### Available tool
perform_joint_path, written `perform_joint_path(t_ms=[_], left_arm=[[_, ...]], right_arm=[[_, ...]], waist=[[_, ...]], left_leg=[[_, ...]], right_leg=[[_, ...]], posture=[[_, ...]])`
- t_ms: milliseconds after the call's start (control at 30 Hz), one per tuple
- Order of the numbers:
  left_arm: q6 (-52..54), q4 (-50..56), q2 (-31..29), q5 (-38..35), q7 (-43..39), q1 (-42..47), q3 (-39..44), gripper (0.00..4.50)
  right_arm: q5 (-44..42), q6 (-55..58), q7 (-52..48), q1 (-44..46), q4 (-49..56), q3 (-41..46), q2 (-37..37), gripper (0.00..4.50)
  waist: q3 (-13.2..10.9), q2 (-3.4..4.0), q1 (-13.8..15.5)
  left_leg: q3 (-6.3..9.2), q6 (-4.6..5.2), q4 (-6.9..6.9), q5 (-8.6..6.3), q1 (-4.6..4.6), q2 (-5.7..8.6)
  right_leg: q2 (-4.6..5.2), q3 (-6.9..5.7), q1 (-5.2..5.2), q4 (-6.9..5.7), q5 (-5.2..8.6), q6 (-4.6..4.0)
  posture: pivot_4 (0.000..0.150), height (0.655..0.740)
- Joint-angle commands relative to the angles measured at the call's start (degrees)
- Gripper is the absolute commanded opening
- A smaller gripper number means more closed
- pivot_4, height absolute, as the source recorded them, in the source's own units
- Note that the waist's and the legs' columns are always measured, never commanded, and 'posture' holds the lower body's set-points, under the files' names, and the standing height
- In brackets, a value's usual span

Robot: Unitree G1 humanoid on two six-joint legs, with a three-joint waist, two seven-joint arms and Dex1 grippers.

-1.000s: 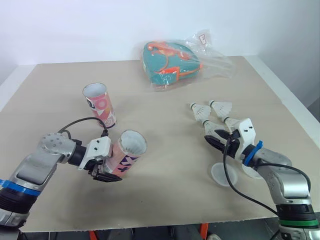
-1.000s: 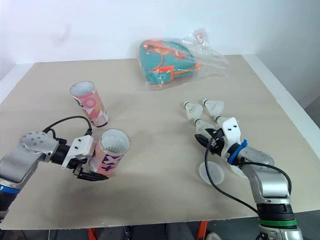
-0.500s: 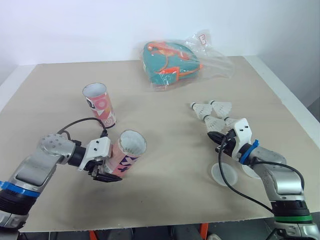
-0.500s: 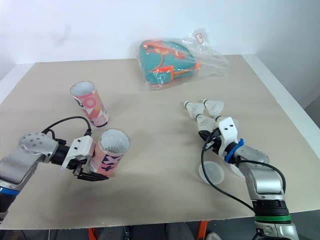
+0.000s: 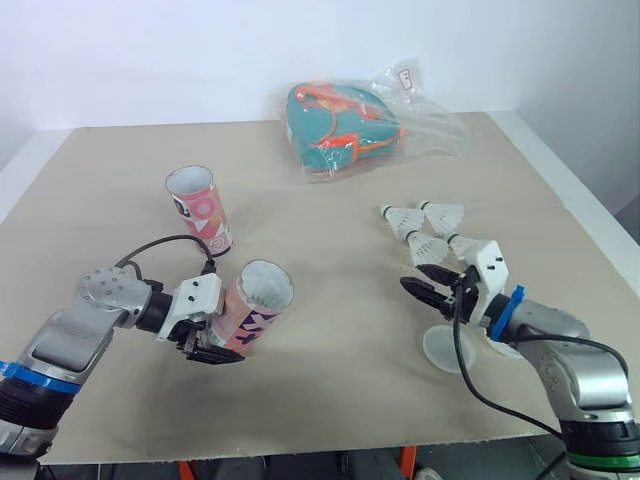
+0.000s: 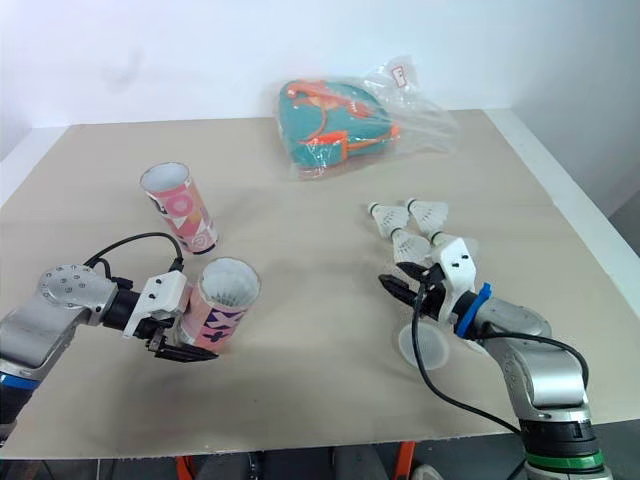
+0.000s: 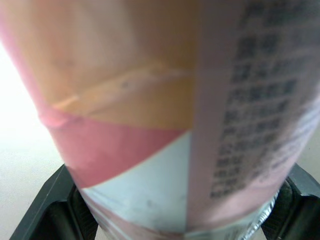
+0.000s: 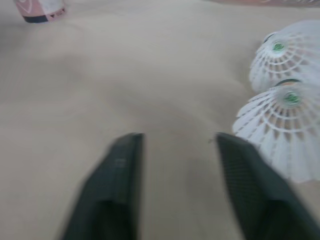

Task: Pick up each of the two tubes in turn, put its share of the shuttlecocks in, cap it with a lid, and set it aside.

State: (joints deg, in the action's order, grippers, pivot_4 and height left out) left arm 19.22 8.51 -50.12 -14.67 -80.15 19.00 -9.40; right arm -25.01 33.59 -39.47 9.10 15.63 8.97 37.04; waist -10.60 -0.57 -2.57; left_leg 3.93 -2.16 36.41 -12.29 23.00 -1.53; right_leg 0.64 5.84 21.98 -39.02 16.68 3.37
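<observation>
At the front of the bench point(image 5: 330, 400), the left gripper point(image 5: 212, 345) has its fingers clamped on a tilted tube point(image 5: 258, 300) while the right gripper point(image 5: 422, 290), fingers spread and empty, hovers just beside the shuttlecocks point(image 5: 430, 250), where a careless approach could scatter them

The held tube point(image 7: 150, 100) runs past the picture's edges at both ends in the left wrist view, its small print unreadable, and it hides all but the outer edges of the fingers point(image 7: 42, 212) of the left gripper point(image 5: 222, 340). Beyond the right gripper point(image 8: 177, 142), the standing tube point(image 8: 40, 10) is cut down to its base and two shuttlecocks point(image 8: 285, 115) run off the frame. A lid point(image 5: 500, 347) lies mostly under the right arm. The label point(image 5: 405, 75) on the plastic bag point(image 5: 430, 125) is too small to read.
</observation>
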Motion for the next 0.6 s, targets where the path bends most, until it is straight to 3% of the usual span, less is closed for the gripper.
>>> perform_joint_path(t_ms=[33,600], left_arm=[[0.93,-0.32,0.56,0.95,-0.22,-0.92,-3.26,3.65],[-0.22,-1.17,1.11,1.3,-0.23,-0.58,-4.03,3.65]], right_arm=[[-1.0,1.85,1.11,0.19,3.41,0.93,0.38,3.3],[6.47,-1.95,10.15,7.11,-4.41,-1.4,-5.06,3.3]], waist=[[0.0,0.0,-0.01],[0.0,0.01,0.15]], left_leg=[[0.0,0.0,0.0,0.0,0.0,0.0],[-0.04,0.0,0.0,0.0,0.02,0.05]], right_leg=[[0.0,0.0,0.0,0.0,0.0,0.0],[0.05,0.05,0.01,0.01,0.01,0.03]], posture=[[0.15,0.7387],[0.15,0.7387]])
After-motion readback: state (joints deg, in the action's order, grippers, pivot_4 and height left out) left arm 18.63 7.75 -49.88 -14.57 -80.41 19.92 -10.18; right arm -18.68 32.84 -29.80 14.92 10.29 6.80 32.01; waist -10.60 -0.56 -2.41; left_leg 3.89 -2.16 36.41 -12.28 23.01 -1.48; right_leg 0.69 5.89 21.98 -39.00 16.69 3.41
